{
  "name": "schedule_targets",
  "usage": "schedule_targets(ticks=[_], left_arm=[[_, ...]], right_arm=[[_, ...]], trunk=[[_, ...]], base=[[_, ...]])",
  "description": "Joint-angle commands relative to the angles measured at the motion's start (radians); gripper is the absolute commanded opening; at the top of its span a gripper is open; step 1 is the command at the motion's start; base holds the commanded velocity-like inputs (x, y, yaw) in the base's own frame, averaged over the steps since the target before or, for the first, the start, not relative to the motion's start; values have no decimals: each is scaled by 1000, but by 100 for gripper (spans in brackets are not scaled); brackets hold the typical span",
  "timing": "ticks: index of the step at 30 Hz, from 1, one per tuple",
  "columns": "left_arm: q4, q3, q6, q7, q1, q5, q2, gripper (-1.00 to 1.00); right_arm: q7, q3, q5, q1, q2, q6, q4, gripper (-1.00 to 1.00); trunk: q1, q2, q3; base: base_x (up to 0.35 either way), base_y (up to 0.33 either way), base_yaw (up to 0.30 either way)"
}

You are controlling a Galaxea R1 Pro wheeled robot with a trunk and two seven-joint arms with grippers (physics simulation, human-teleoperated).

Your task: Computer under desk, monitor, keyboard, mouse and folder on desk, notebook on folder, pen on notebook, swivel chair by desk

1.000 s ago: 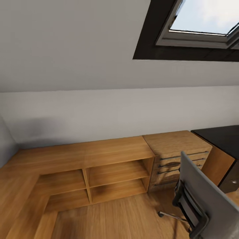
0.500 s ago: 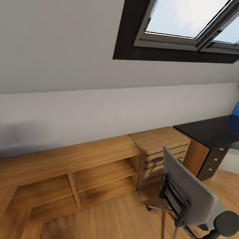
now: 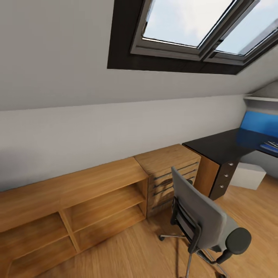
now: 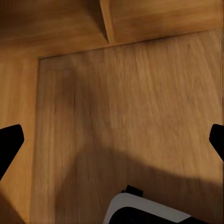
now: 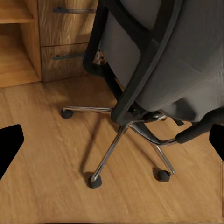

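Pincer [image 5: 112, 140] spread wide, empty, above swivel chair [image 5: 154, 70].

The bedroom shows a sloped grey-white ceiling [image 3: 58, 50] with a black-framed skylight [image 3: 193, 31] open to a pale sky, above a light wood floor [image 3: 131, 251].

The swivel chair [image 3: 202, 224] stands upright on that floor at the near right, its grey back turned toward the viewer, one black armrest [image 3: 237, 241] at its right. Its chrome five-spoke base [image 5: 126, 135] rests on black casters.

The table [image 3: 220, 144] has a glossy black top and runs along the far right. It stands apart from the chair. At the far right edge a flat bright blue thing [image 3: 270, 146] lies on it, too cropped to tell what it is.
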Motion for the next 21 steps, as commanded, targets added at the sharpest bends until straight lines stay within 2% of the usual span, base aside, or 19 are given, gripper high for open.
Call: schedule_targets(ticks=[1, 6, 14, 21], left_arm=[[-2, -9, -1, 8, 0, 5, 1, 100], [-2, -9, -1, 8, 0, 5, 1, 100], [-2, -9, -1, 8, 0, 4, 1, 100], [-2, -9, -1, 8, 0, 4, 1, 100]], right_arm=[[-2, 9, -10, -1, 0, -3, 1, 100], [-2, 9, -10, -1, -2, -3, 1, 100], [-2, 9, -10, -1, -2, -4, 1, 100], [-2, 8, -10, -1, -2, -5, 1, 100]], trunk=[[1, -2, -2], [1, -2, -2], [1, -2, -2], [1, -2, -2]], base=[[0, 0, -297], [114, 22, -297], [312, 36, -297], [313, 164, -297]])
